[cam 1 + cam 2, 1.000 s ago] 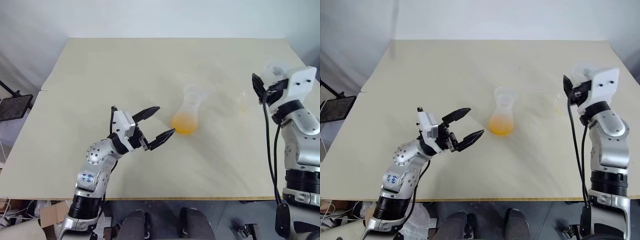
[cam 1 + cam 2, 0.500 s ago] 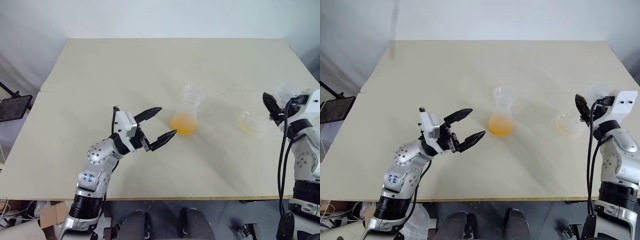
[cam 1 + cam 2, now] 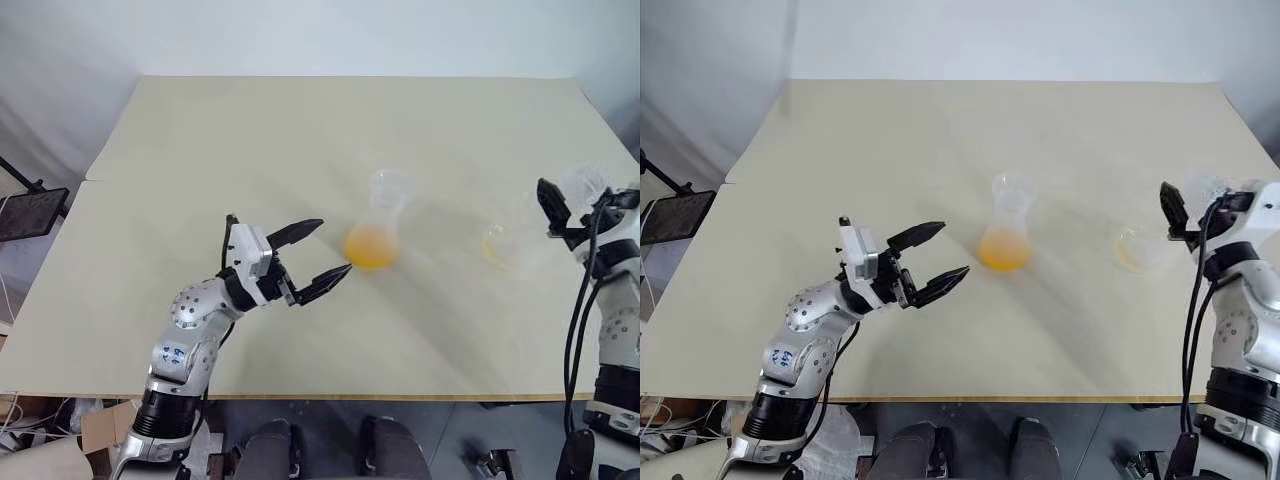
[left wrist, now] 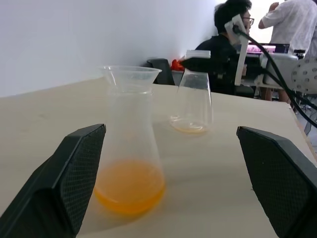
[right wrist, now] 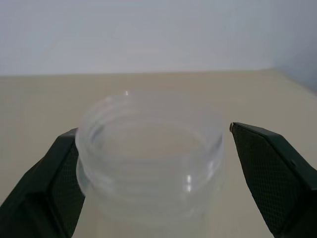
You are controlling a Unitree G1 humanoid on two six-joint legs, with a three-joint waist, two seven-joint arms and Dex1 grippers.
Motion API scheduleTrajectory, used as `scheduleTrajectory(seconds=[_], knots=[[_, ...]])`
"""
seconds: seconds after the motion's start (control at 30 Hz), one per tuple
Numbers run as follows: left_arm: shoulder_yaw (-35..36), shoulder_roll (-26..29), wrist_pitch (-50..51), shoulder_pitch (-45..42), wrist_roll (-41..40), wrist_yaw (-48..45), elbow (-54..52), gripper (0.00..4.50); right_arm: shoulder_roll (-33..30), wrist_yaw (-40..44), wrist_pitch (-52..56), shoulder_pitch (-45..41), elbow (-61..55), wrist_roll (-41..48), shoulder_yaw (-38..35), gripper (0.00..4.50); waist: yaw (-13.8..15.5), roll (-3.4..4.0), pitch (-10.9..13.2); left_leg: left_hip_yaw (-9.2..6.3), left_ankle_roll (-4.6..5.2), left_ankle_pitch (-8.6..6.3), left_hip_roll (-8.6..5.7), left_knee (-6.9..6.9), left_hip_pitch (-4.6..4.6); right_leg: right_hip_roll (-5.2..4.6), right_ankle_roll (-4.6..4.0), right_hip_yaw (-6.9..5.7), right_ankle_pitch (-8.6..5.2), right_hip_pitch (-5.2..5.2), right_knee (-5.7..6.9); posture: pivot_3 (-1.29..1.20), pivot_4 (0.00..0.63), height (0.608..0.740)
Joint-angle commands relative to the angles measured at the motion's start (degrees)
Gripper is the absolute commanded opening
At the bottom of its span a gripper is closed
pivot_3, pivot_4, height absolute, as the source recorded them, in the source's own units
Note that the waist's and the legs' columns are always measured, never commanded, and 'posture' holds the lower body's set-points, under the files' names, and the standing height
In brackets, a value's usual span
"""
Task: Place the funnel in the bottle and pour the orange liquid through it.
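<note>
The left gripper (image 3: 310, 259) hovers over the table (image 3: 250, 140) with its fingers spread wide, empty, pointing toward the bottle (image 3: 376, 234) just beyond its fingertips. The bottle stands upright near the table's middle, the funnel (image 4: 128, 78) seated in its neck and the orange liquid (image 3: 369, 247) pooled in its base. Well to the right stands a larger clear flask (image 3: 1137, 248) with a thin yellow residue at its bottom. The right gripper (image 5: 153, 173) sits at that flask's mouth, its fingers parted on either side of the rim, apart from it.
</note>
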Motion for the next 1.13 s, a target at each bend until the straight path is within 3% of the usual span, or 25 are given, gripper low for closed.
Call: scheduleTrajectory(seconds=[0.03,0.33,0.63,0.83,1.13], knots=[[1.2,1.0,0.1,0.7,-1.4,-0.3,-2.5,4.5,-0.9,-1.7,-5.4,-3.0,-3.6,2.1,-4.6,4.41,-0.1,0.0,0.0,0.01,0.0,0.0,0.0,0.0,0.0,0.0,0.0,0.01,0.0,0.0,0.0,0.0,0.15,0.74],[3.4,5.9,0.9,3.2,-1.5,-3.1,-2.8,4.5,-5.2,13.1,-4.9,-6.2,-4.6,6.9,1.0,4.41,-0.2,0.01,0.0,0.02,0.0,0.0,0.03,-0.01,0.01,0.02,0.0,0.02,0.0,-0.01,0.0,0.0,0.15,0.74],[7.8,13.4,0.9,8.0,-1.8,-6.4,-4.2,4.5,-11.3,37.7,-2.7,10.8,-13.4,10.4,6.9,4.41,0.7,0.0,0.0,-0.02,0.05,-0.03,0.0,-0.02,-0.01,-0.03,0.02,-0.02,0.01,0.03,-0.09,0.0,0.15,0.74],[10.5,15.9,1.9,10.7,-1.8,-5.7,-5.3,4.5,-11.8,51.4,-15.8,24.2,-9.7,3.5,9.6,4.41,1.2,-0.04,0.0,-0.02,0.05,-0.03,0.01,0.01,0.09,-0.01,0.02,-0.02,0.01,0.16,-0.16,0.0,0.15,0.74],[10.4,14.6,-0.9,11.8,1.1,-2.9,-4.2,4.5,-10.9,54.5,-25.5,28.1,-1.7,1.9,8.0,4.41,1.2,-0.04,0.0,0.07,0.04,-0.03,0.02,0.01,0.17,0.0,0.03,0.04,0.02,0.17,-0.19,0.0,0.15,0.74]])
